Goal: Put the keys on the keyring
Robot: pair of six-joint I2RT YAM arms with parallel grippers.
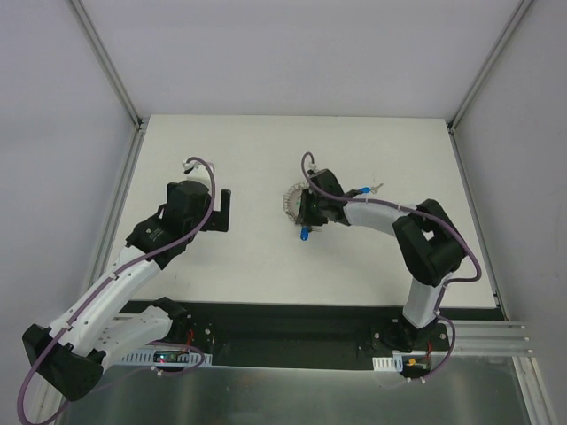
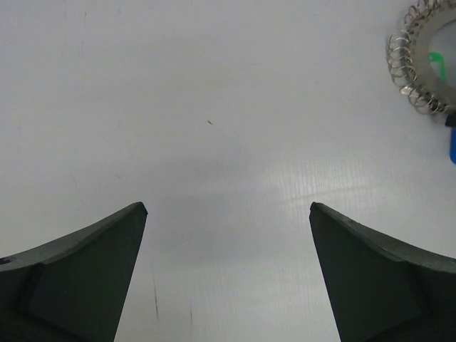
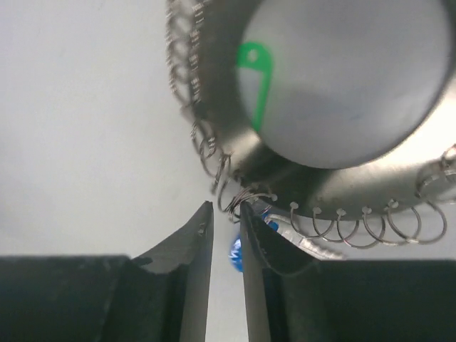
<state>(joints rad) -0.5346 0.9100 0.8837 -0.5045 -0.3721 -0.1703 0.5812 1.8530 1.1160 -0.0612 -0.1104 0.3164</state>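
The keyring [image 3: 335, 184] touches the right end effector's [image 3: 224, 208] tips

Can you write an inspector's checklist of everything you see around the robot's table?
Surface: white table, a few faint scuffs.
Job's things: keyring lies flat mid-table; blue tag at its near edge; blue-tagged key apart, further right.
Clutter: green piece inside the ring's middle, can't tell what it is.
Grippers: left gripper open, empty, over bare table; right gripper nearly closed at the keyring's rim, grip unclear.
Cables: purple cables run along both arms.
Surroundings: white walls, metal frame posts.
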